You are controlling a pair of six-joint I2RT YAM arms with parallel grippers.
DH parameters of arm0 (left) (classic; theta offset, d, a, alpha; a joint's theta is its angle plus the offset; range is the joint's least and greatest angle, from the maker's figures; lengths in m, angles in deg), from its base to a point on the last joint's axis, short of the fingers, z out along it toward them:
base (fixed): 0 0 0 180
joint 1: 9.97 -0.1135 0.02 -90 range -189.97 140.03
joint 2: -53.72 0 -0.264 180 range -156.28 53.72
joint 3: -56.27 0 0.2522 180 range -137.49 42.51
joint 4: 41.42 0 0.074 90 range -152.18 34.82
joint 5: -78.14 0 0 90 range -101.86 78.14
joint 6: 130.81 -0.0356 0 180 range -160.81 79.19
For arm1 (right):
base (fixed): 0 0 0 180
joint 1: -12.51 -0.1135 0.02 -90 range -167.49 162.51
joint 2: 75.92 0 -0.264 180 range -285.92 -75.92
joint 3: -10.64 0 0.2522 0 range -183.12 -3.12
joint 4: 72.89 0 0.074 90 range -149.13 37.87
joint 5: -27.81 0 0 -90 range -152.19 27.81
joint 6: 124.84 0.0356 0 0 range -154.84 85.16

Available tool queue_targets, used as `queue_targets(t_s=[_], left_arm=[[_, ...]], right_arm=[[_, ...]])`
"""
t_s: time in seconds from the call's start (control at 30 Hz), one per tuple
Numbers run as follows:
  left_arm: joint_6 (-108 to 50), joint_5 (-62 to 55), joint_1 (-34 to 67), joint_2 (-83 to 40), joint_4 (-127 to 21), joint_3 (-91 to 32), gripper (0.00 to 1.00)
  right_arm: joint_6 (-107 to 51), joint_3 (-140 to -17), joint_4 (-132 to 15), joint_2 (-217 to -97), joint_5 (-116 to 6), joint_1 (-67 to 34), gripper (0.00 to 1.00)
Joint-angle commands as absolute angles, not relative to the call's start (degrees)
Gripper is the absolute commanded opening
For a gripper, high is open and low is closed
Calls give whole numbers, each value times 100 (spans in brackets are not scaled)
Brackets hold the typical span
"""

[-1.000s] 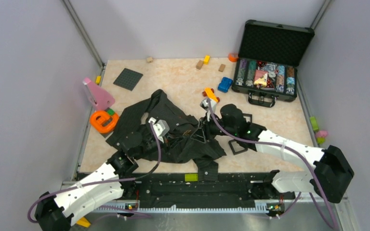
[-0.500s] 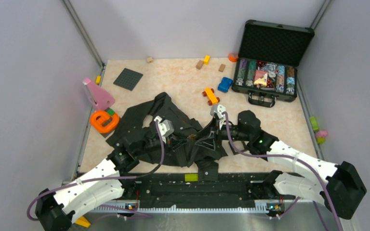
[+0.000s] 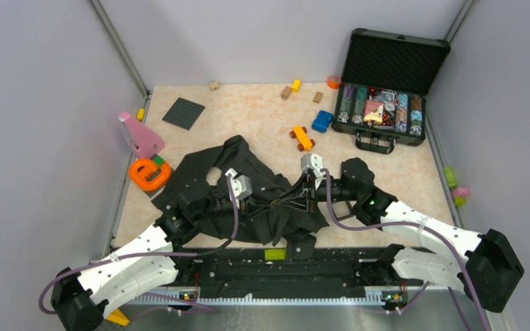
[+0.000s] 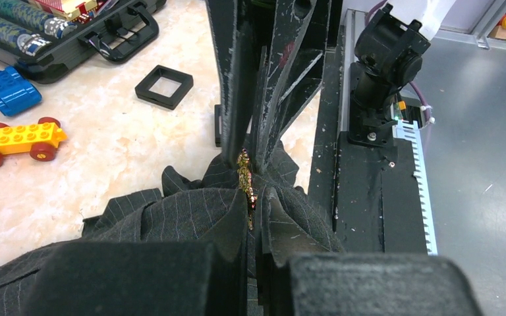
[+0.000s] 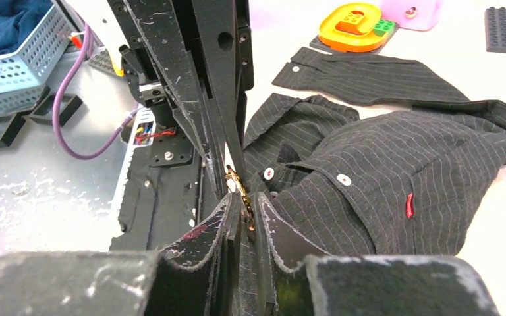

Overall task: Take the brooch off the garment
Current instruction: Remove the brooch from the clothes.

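The garment, a dark pinstriped shirt with white buttons, lies crumpled at the table's near middle. The brooch, a thin gold ornament, stands on a raised fold of it and also shows in the right wrist view. My left gripper and right gripper meet tip to tip at the brooch. In the left wrist view my left gripper is shut on the fold, with the brooch's lower end between its tips. In the right wrist view my right gripper is closing on the brooch's other end.
An open case of chips stands at the back right. A yellow toy car and a blue brick lie behind the grippers. An orange ring, a pink piece and a dark baseplate sit at the left. A black square frame lies near the right arm.
My left gripper has moved only slightly with the shirt, which is about as crumpled as before. My right gripper swung right, then came back left to meet it at the brooch.
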State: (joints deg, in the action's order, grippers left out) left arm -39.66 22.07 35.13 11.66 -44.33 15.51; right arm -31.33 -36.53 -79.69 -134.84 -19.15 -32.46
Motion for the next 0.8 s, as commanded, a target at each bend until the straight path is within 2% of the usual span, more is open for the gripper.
queue_targets(t_s=[0.0,0.1,0.13,0.23,0.33,0.37,0.43,0.6,0.77], left_arm=[[-4193,2420,3533,1169,-4210,1274,0],[-4236,2403,3529,1187,-4213,1275,0],[-4247,2403,3537,1182,-4202,1272,0],[-4272,2409,3535,1156,-4203,1272,1],[-4248,2284,3531,1239,-4208,1333,35],[-4248,2171,3529,1321,-4209,1377,42],[-4248,1918,3537,1544,-4210,1529,49],[-4099,1690,3537,2068,-3632,2165,54],[-3826,1649,3532,2019,-3213,2356,50]], right_arm=[[-3363,-3852,-8107,-13540,-1526,-3315,16],[-3447,-3864,-7955,-13527,-1441,-3328,25],[-3455,-3859,-7931,-13530,-1449,-3325,22],[-3452,-3862,-7959,-13515,-1485,-3327,0],[-3455,-3896,-7899,-13398,-1820,-3315,0],[-3451,-3884,-7880,-13335,-2057,-3298,0],[-3406,-3809,-7921,-13148,-2314,-3233,0],[-2898,-3533,-8616,-12892,-2324,-3171,0],[-2473,-3359,-9294,-12921,-2112,-3170,0]])
